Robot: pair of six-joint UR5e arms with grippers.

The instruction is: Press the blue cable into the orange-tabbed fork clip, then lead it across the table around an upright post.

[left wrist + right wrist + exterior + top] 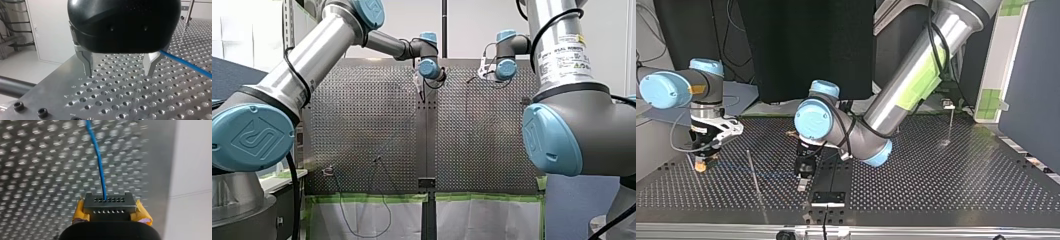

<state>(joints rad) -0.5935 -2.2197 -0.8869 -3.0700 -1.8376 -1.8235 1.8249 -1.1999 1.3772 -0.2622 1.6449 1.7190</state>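
The blue cable [98, 162] runs ahead out of my right gripper [107, 203], whose yellow-padded fingers are shut on a black block with holes. In the top view that gripper [702, 164] stands low over the table at the left, and the cable [776, 174] runs faintly along the plate towards my left gripper [803, 181]. My left gripper [118, 72] hangs just above the plate, its metal fingers [87, 62] open with nothing between them. The cable [185, 62] passes just beside one finger. A thin upright post [754, 175] stands between the two grippers. I cannot make out the fork clip for certain.
A second thin post [950, 122] stands at the top view's far right. A small orange-tinted piece [790, 133] sits behind my left arm. A black bracket [827, 197] is bolted at the table's near edge in the top view. The perforated plate [946, 180] spreads wide at the right.
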